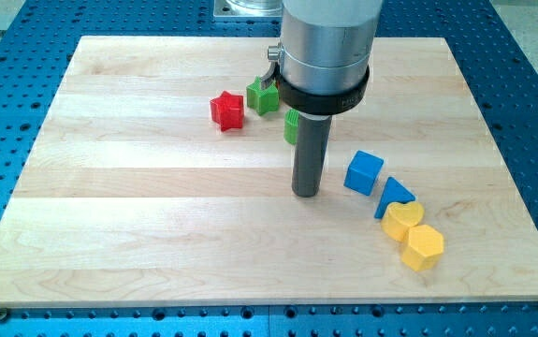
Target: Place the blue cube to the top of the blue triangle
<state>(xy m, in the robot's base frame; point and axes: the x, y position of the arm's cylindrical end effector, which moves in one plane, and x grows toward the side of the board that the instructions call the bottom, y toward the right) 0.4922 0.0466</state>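
Note:
The blue cube (364, 173) sits right of the board's middle, turned a little. The blue triangle (395, 193) lies just below and to the right of it, the two close or touching at a corner. My tip (306, 195) rests on the board to the left of the cube, a small gap away, slightly lower in the view than the cube's middle.
A yellow heart (402, 221) and a yellow hexagon (424, 247) lie against the triangle's lower right. A red star (226, 110), a green star (262, 95) and a green cylinder (290, 125), partly hidden by the arm, sit near the view's top.

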